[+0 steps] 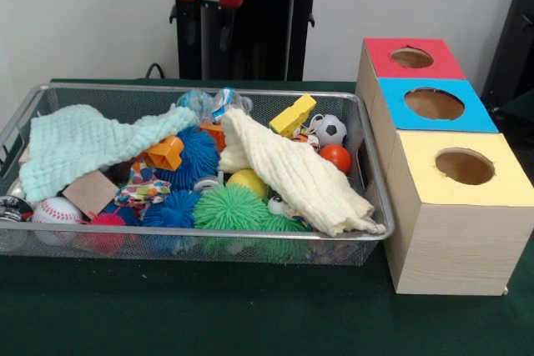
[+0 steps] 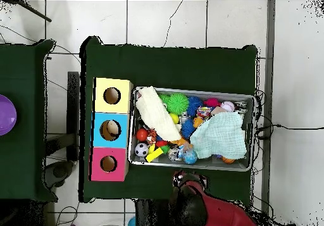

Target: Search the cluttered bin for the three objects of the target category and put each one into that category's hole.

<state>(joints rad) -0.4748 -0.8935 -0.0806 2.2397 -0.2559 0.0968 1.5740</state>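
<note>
One bin (image 1: 367, 235) below gripper (image 1: 212, 35).

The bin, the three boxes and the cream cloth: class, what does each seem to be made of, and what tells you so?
The bin: silver wire mesh with a rounded metal rim; you can see through its walls.
The three boxes: pale wood by the grain on their sides, with matte red, blue and yellow tops, possibly painted or papered.
The cream cloth: soft textured fabric; it drapes limply over the toys and bin rim.
</note>
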